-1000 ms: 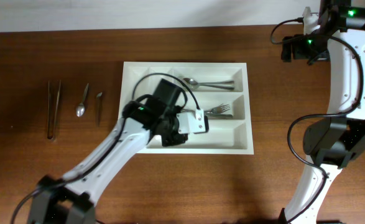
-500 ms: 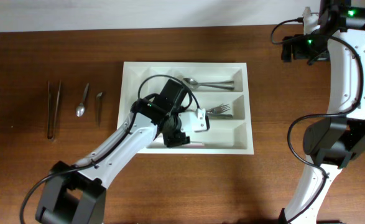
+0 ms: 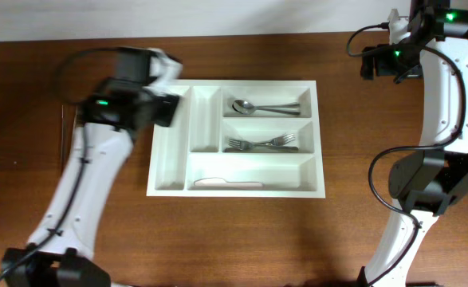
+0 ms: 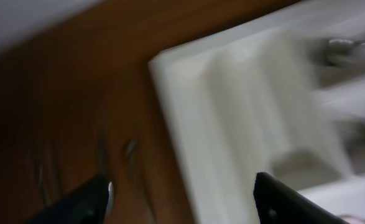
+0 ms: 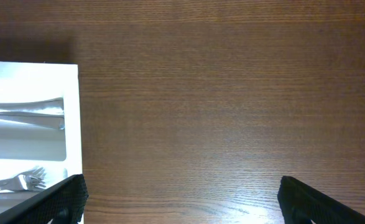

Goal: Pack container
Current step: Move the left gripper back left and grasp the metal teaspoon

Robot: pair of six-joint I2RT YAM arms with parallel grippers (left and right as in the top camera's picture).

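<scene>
Swinging my left gripper (image 4: 185, 196) out over the far left corner of the container (image 3: 319, 151), I hold its fingers spread wide with nothing between them, most likely so it is ready for the loose pieces lying toward the table's left edge; my wrist view is too smeared to name them. The container sits mid-table, a little nearer the far edge, with spoons (image 3: 261, 107) in its far long compartment, forks (image 3: 261, 144) in the middle one and a pale knife-like piece (image 3: 227, 183) in the near one. I keep my right gripper (image 5: 182, 199) parked by the far right corner, also spread and empty, out of the way. Half a second ago my left arm was bent down over the near compartment, hiding part of it; now it has pulled clear and that pale piece lies fully exposed. My right arm has not moved.
</scene>
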